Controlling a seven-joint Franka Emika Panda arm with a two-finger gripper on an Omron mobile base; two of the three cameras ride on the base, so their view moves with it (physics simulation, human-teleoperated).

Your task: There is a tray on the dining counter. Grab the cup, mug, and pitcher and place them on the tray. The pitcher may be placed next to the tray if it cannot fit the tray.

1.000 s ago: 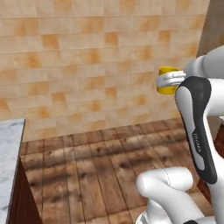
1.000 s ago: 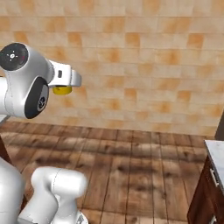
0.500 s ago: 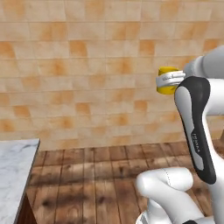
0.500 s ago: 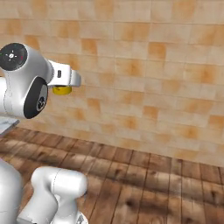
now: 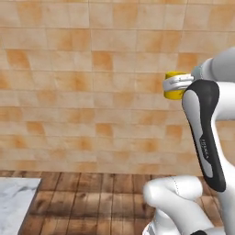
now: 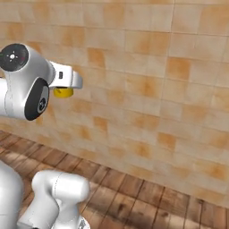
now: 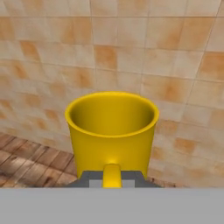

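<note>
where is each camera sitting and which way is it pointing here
Left base view: behind the arm to its left, facing a tan tiled wall and wood floor; the white arm rises at lower right, and a marble counter corner sits lower left.
Right base view: behind the arm to its right, same wall and floor; the arm rises at lower left.
Hand view: on the hand, looking along the gripper at the upright mug it holds.
All three share the yellow mug, wall and floor.

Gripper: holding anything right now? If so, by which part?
Yes. The gripper holds the yellow mug upright in the air, gripped at its handle side near the base.
</note>
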